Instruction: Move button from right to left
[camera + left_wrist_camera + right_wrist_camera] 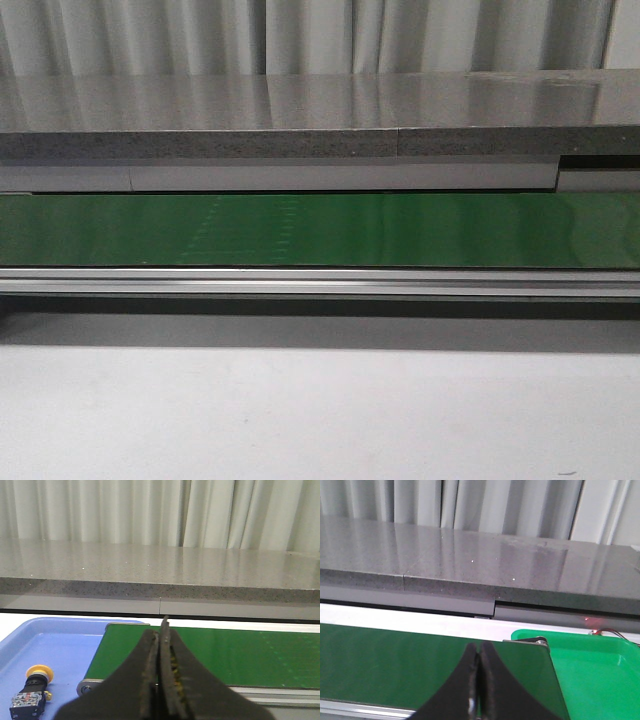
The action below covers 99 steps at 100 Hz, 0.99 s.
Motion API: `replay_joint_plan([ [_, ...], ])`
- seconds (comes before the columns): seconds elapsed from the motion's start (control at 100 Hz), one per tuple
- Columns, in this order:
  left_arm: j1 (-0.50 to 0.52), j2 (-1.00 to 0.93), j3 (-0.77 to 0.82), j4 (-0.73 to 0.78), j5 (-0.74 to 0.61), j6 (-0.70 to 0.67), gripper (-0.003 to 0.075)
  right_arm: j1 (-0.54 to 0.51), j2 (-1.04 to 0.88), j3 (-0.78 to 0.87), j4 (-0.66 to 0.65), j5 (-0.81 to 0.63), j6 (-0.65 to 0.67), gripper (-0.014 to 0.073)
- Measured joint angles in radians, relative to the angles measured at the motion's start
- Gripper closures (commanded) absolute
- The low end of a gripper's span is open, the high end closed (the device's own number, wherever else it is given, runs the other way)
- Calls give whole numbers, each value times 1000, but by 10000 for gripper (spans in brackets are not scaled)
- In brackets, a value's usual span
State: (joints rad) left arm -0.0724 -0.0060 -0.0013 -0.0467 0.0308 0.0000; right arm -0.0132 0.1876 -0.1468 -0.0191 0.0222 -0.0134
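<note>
The button (31,689), with a yellow-orange cap on a black body, lies on its side in the blue tray (55,645) in the left wrist view, beside the left end of the green belt (240,655). My left gripper (159,630) is shut and empty, raised above the belt's left end, to the right of the button. My right gripper (480,652) is shut and empty above the belt (395,662) near its right end. Neither gripper nor the button shows in the front view, only the belt (320,230).
A bright green tray (595,670) sits at the belt's right end. A grey stone counter (320,115) runs behind the belt, with curtains beyond. A metal rail (320,282) edges the belt's near side, then a white table (320,410).
</note>
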Motion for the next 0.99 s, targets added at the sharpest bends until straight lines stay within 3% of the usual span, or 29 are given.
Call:
replay_joint_plan([
  [0.11,0,0,0,0,0,0,741,0,-28,90,-46,-86,58,660],
  [0.25,0,0,0,0,0,0,741,0,-130,167,-57,-74,73,660],
  [0.46,0,0,0,0,4,0,740,-24,-197,174,-56,41,73,660],
  [0.99,0,0,0,0,4,0,740,-31,-197,174,-54,53,79,660],
])
